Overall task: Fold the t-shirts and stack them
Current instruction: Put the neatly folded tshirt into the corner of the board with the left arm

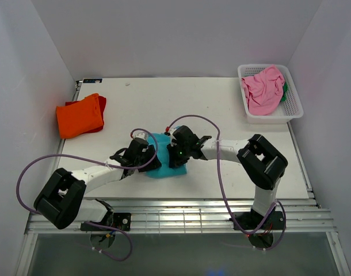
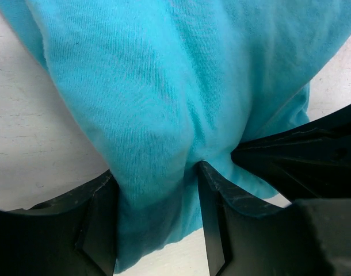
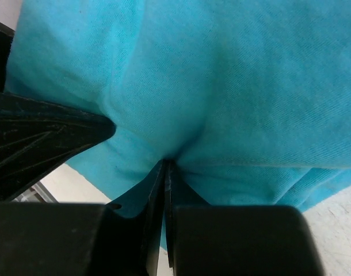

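Here, two robot arms reach from the near edge of a white table (image 1: 221, 115) and meet at its middle, over a teal shirt (image 1: 167, 171) lying bunched there. The left gripper (image 1: 148, 155) sits on the shirt's left side and the right gripper (image 1: 178, 152) on its right, the two close together. In the left wrist view, the left gripper (image 2: 155, 172) has its two black fingers (image 2: 100, 218) partly apart with a thick fold of the teal shirt (image 2: 164, 86) gathered between them, and bare table shows to either side. In the right wrist view, the right gripper (image 3: 166, 172) has its fingers pressed together, nipping a thin pucker of the teal shirt (image 3: 233, 86) at their tips. The cloth fills most of that view, and part of the other arm's black gripper is at the left edge. At the far left of the table lies an orange shirt (image 1: 79, 118), folded flat, with a dark red edge showing at its far right side. In the far right corner stands a white lattice basket (image 1: 290, 112) holding a crumpled pink shirt (image 1: 263, 89), with a bit of green cloth (image 1: 285, 92) just beside it inside the basket.
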Motion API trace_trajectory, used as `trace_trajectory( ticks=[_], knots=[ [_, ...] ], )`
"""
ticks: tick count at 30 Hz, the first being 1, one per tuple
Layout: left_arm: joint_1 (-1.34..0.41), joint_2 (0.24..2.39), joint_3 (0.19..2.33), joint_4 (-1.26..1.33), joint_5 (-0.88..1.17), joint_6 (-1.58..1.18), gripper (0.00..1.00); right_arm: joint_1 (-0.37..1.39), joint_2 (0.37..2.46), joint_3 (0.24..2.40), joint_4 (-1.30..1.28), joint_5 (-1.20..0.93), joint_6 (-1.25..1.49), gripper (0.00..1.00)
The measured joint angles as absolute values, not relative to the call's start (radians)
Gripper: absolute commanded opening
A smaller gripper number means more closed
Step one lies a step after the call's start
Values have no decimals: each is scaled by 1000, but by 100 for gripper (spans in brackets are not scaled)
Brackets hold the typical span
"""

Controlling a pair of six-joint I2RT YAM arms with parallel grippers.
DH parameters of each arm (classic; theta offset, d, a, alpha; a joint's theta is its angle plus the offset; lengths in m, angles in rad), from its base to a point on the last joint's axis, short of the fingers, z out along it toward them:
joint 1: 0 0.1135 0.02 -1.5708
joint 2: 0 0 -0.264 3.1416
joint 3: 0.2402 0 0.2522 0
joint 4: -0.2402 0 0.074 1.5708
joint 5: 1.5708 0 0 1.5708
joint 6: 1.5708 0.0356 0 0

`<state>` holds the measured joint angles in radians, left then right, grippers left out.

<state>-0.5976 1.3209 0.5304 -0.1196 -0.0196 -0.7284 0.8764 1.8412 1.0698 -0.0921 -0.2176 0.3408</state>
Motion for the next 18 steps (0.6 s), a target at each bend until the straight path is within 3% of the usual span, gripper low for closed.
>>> trace_trajectory(
  ticks=[3, 8, 18],
  knots=[
    [-598, 1321, 531, -120, -21, -724, 63, 881, 1841, 1060, -76, -210, 367, 8],
    [-598, 1320, 540, -130, -42, -718, 75, 881, 1833, 1042, -53, -205, 395, 8],
    [-585, 1323, 561, -176, -115, -687, 76, 892, 1819, 1029, -49, -177, 411, 8]
  ],
)
